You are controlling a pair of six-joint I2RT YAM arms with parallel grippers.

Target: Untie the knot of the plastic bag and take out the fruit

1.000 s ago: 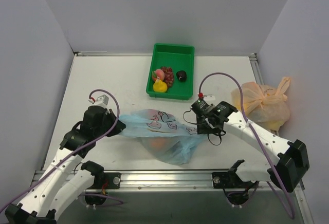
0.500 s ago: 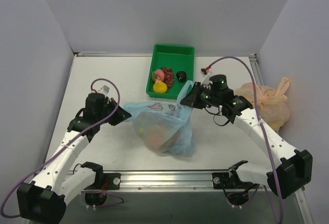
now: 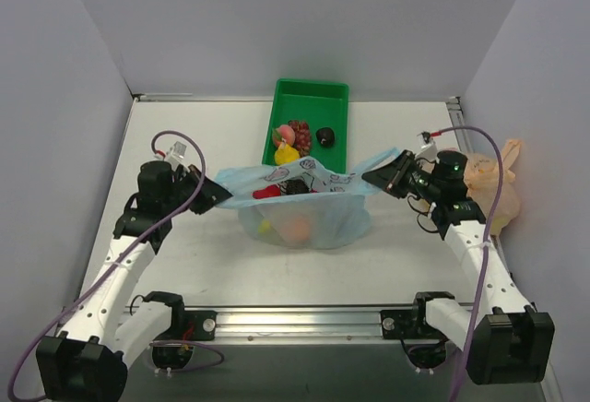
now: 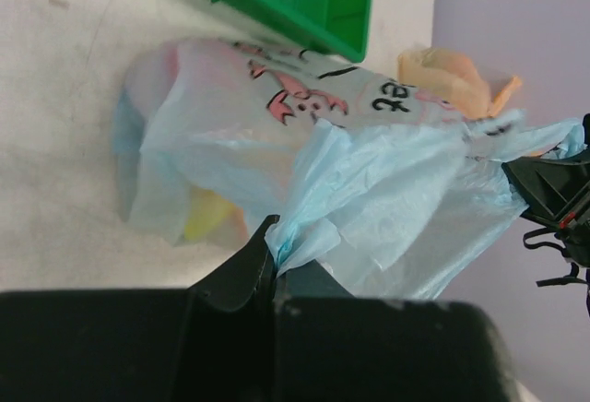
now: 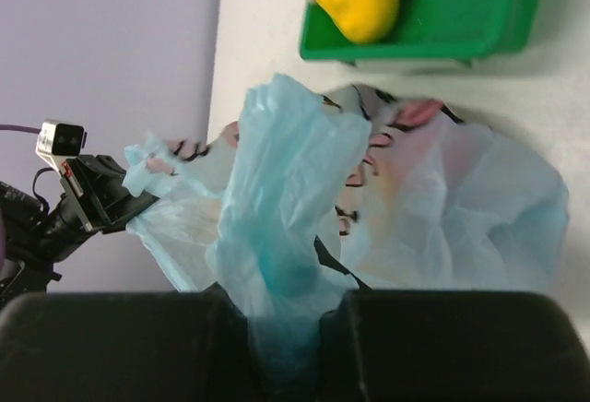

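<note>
- Top external view: the bag (image 3: 304, 210) hangs stretched between the two arms like a little hammock. It's over the middle of the table (image 3: 184, 125), a bit toward the near edge.
- The left gripper (image 3: 210, 193) is clamped right down on the bag's left end, with only thin plastic pinched in the jaws. The left wrist view shows the blue film bunched up right at the fingertips.
- Same story for the right gripper (image 3: 387, 171), closed tight on the bag's right end. From its own wrist view a twisted rope of blue plastic runs straight into the closed jaws.
- The fruit (image 3: 295, 229) is inside the bag, down in the saggy bottom. A round orange one and something yellow beside it show through the plastic, plus a red bit higher up near the rim.
- I can't tell whether the bottom of the bag rests on the table or hangs just off it.
- The green tray (image 3: 309, 107) sits at the middle of the far edge, just behind the bag. It has a pear (image 3: 287, 154) and grapes (image 3: 301, 131) in its near-left part.
- The orange bag (image 3: 493, 190) is at the right edge, partly behind the right arm, well apart from the blue one.
</note>
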